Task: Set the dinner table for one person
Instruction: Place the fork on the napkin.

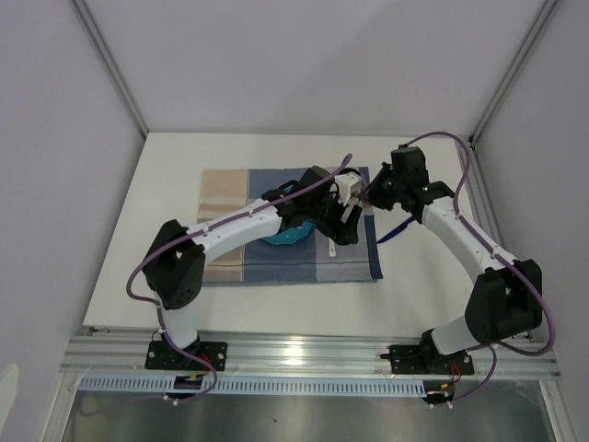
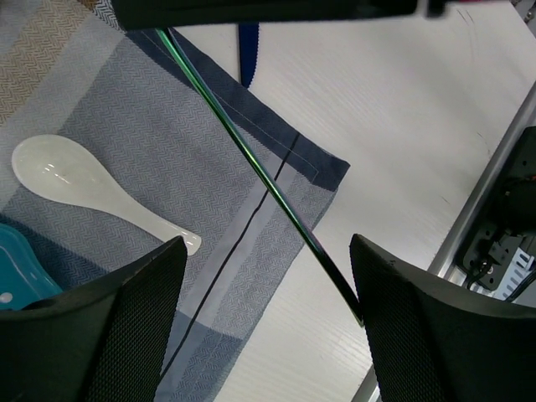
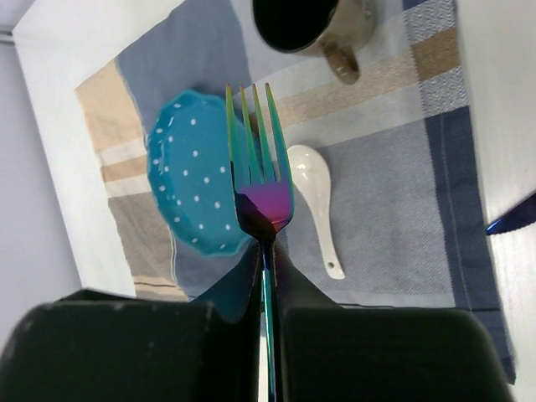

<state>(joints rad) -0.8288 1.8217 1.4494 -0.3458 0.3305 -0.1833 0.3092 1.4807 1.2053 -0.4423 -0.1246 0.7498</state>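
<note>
My right gripper (image 3: 266,247) is shut on the thin handle of an iridescent fork (image 3: 258,159), tines pointing away, held above the checked placemat (image 3: 394,184). In the top view the right gripper (image 1: 365,195) meets my left gripper (image 1: 348,217) over the placemat's (image 1: 230,267) right part. My left gripper (image 2: 268,276) is open. The fork's handle (image 2: 251,159) runs slanting between its jaws, its end close to the right finger (image 2: 435,327). A teal dotted plate (image 3: 194,176) and a white spoon (image 3: 316,197) lie on the placemat on the white dinner table (image 1: 276,308).
A dark mug (image 3: 306,21) stands on the placemat's far part. A blue knife (image 1: 396,230) lies on the table just right of the placemat, and shows in the left wrist view (image 2: 248,50). The aluminium rail (image 1: 304,354) runs along the near edge.
</note>
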